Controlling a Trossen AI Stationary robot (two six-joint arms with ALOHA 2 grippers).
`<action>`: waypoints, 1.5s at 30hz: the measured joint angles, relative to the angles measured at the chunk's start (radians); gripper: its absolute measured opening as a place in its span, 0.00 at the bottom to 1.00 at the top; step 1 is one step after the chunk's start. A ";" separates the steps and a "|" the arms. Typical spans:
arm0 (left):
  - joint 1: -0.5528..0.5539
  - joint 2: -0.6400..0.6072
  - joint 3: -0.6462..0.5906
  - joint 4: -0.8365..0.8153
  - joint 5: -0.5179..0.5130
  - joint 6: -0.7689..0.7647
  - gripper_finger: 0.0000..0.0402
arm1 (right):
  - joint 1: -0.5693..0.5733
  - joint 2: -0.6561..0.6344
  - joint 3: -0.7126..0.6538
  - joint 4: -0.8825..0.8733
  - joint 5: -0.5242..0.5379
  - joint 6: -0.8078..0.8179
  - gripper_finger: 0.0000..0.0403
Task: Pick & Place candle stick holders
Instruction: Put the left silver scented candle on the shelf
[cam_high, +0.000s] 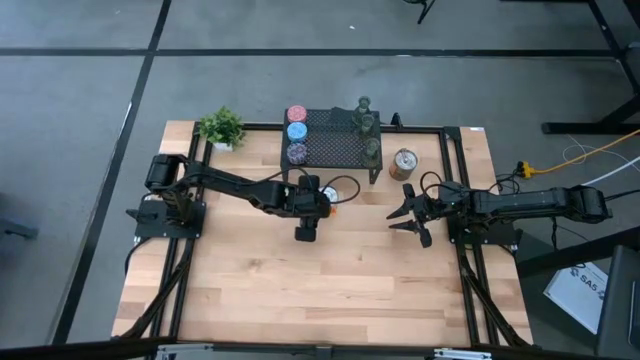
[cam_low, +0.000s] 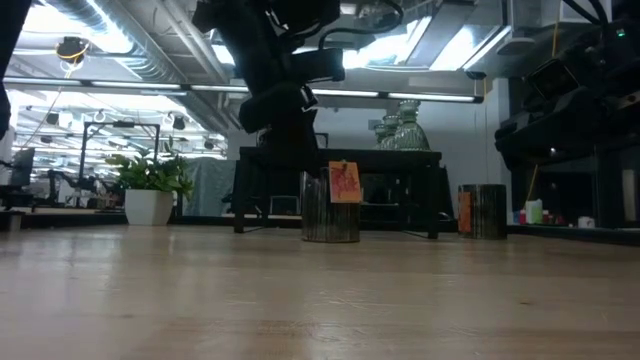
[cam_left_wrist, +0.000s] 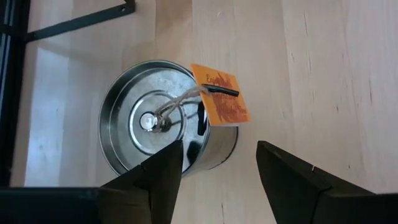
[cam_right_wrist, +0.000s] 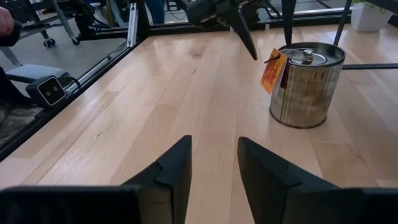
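A silver tin holder with an orange tag (cam_left_wrist: 168, 118) stands upright on the table just in front of the black mesh stand; it also shows in the high view (cam_high: 327, 190), the low view (cam_low: 330, 205) and the right wrist view (cam_right_wrist: 306, 84). My left gripper (cam_high: 308, 222) is open above it, a little to its near side, pointing down, and touches nothing. A second silver-and-orange holder (cam_high: 404, 163) stands to the right of the stand. My right gripper (cam_high: 405, 222) is open and empty, low over the table. Pink (cam_high: 296, 114), blue (cam_high: 297, 131) and purple (cam_high: 297, 152) holders and greenish glass ones (cam_high: 366, 123) sit on the stand.
The black mesh stand (cam_high: 335, 148) is at the table's far middle, with a small potted plant (cam_high: 221, 127) to its left. A black frame runs along the table's edges (cam_high: 455, 180). Bare wood (cam_high: 330, 290) lies toward the near edge.
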 joint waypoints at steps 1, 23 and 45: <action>0.000 0.000 0.000 0.001 0.000 -0.011 0.50 | 0.000 0.000 0.000 0.000 0.000 0.000 0.33; 0.000 0.000 0.000 0.000 -0.002 -0.201 0.50 | 0.000 0.000 0.000 0.000 0.000 0.000 0.33; 0.000 0.000 0.000 0.059 0.021 0.066 0.49 | 0.000 0.000 0.000 0.000 0.000 0.000 0.33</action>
